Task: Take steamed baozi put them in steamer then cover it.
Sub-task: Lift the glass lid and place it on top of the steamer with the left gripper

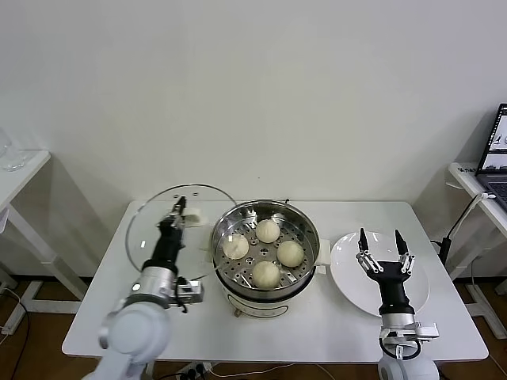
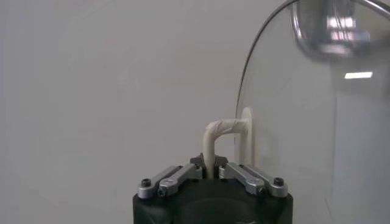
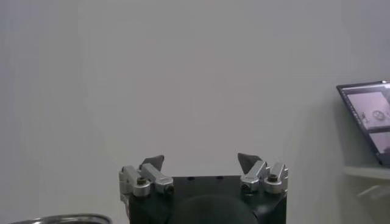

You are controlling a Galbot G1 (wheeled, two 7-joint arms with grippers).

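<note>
Several cream-white baozi lie on the perforated tray inside the shiny steamer at the table's middle. The glass cover is held up roughly level, just left of the steamer. My left gripper is shut on the cover's cream handle, and the glass pane fills one side of the left wrist view. My right gripper stands open and empty above the white plate; its fingertips are wide apart in the right wrist view.
The steamer's cream side handle sits close to the plate. A laptop rests on a side table at the far right, another side table at the far left. A cable hangs by the right table edge.
</note>
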